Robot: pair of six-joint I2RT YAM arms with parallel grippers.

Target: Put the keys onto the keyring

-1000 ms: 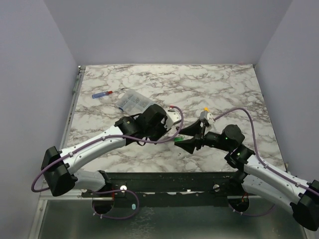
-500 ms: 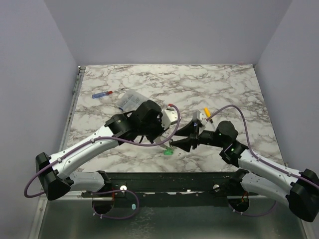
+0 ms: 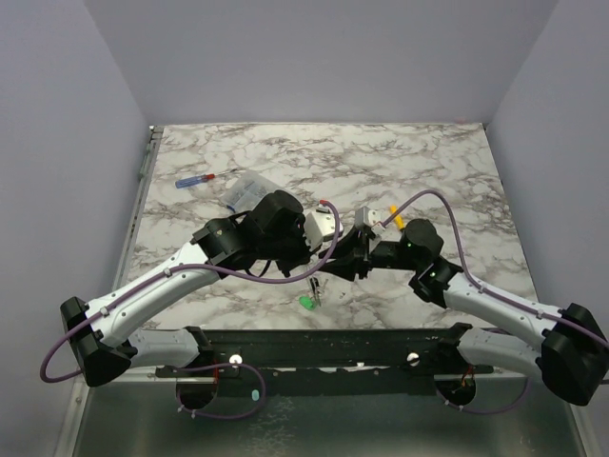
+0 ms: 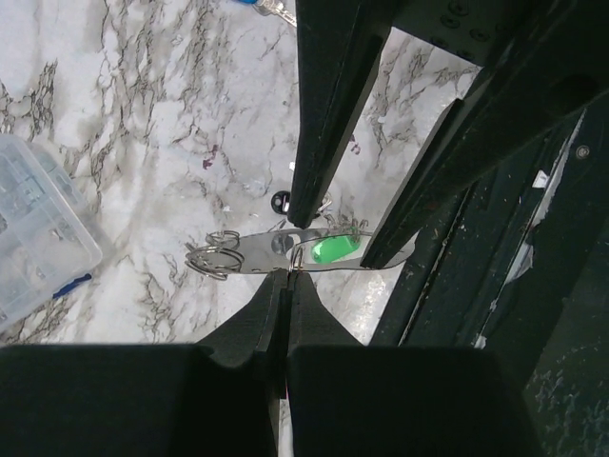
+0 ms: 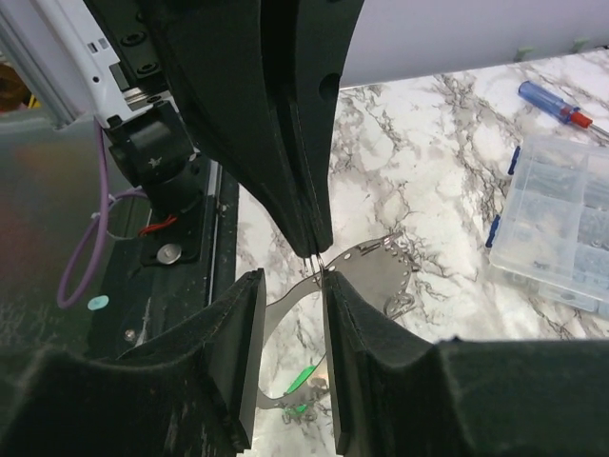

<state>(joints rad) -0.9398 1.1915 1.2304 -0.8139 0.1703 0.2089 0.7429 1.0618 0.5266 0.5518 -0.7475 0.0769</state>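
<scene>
Above the marble table (image 3: 428,162), near its front edge, the left gripper (image 4: 285,282) is clamped tight on the wire of the keyring (image 4: 262,253); the right gripper (image 5: 293,286) straddles the same loop, jaws parted and not gripping; a green key (image 4: 335,249) sits at the ring's lower end

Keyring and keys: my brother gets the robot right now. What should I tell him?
Left gripper: fingers shut on the keyring.
Right gripper: fingers open, one either side of the ring.
Done: the green key seems to hang on the ring already.
</scene>
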